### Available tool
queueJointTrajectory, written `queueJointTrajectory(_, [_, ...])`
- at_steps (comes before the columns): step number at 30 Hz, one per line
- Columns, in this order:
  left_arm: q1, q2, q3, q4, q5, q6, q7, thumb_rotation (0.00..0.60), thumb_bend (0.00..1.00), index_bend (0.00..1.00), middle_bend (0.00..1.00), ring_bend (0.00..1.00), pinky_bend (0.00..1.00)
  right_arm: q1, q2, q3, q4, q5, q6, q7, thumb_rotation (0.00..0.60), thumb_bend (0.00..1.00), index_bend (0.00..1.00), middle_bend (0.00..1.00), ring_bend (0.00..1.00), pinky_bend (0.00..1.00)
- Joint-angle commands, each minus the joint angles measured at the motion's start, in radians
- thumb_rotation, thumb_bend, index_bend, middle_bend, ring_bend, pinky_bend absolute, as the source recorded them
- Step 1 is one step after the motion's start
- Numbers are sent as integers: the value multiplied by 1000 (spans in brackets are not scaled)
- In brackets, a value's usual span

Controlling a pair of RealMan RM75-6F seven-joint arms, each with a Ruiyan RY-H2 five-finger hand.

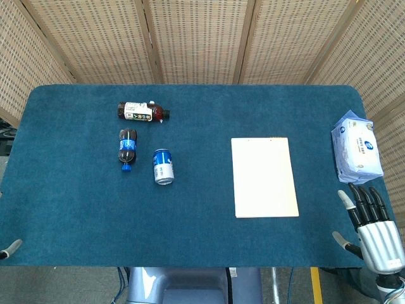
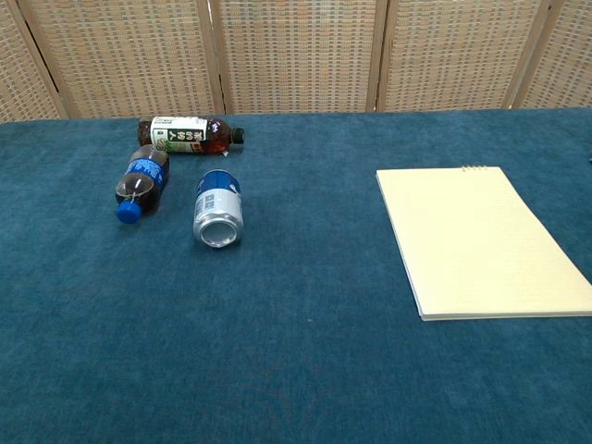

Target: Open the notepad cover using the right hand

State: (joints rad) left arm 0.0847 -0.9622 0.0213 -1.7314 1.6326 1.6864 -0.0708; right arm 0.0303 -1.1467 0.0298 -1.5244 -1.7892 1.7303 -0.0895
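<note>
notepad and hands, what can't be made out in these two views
- Notepad: whether its cover is open or shut; binding too small in both views.
- Notepad's right corner: cut by the chest view's edge.
- Right hand: wrist cut by the head view's edge; absent from chest view.
- Left hand: only a fingertip shows, head view.
- Tissue pack print: too small.

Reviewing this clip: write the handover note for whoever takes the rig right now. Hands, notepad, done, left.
Right hand: open, fingers spread, holding nothing, at the table's near right edge, apart from the notepad.
Left hand: only a fingertip shows at the near left edge; state unclear.
Notepad: flat on the table, right of centre, cover closed, binding at the far edge.
Done: nothing yet.
Left: bring the right hand to the notepad and lift its cover open.
</note>
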Motion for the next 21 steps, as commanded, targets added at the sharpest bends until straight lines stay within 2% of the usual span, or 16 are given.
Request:
queueJointTrajectory(1, [0, 1, 0, 1, -2, -1, -5, 600, 0, 0, 0, 0, 0, 1, -2, 0, 1, -1, -1, -3, 600, 0, 5, 0, 0, 0])
queueJointTrajectory(10, [0, -1, -2, 0, 4, 2, -1, 600, 0, 0, 0, 0, 0, 33, -8, -8, 13, -3, -64, 8, 600, 0, 5, 0, 0, 0])
queueJointTrajectory(13, [-4, -4, -3, -4, 0, -6, 13, 600, 0, 0, 0, 0, 0, 80, -15, -17, 49, -12, -146, 29, 600, 0, 5, 0, 0, 0])
queueJointTrajectory(15, [-5, -6, -6, -10, -4, -9, 26, 600, 0, 0, 0, 0, 0, 130, -25, -20, 83, -14, -228, 47, 600, 66, 7, 0, 0, 0])
queueJointTrajectory(18, [-6, -9, -8, -14, -10, -10, 35, 600, 0, 0, 0, 0, 0, 167, -38, -19, 112, -19, -279, 52, 600, 233, 32, 0, 0, 0])
queueJointTrajectory(21, [-11, -12, -15, -23, -28, -23, 51, 600, 0, 0, 0, 0, 0, 218, -75, -18, 166, -32, -341, 45, 600, 359, 54, 0, 0, 0])
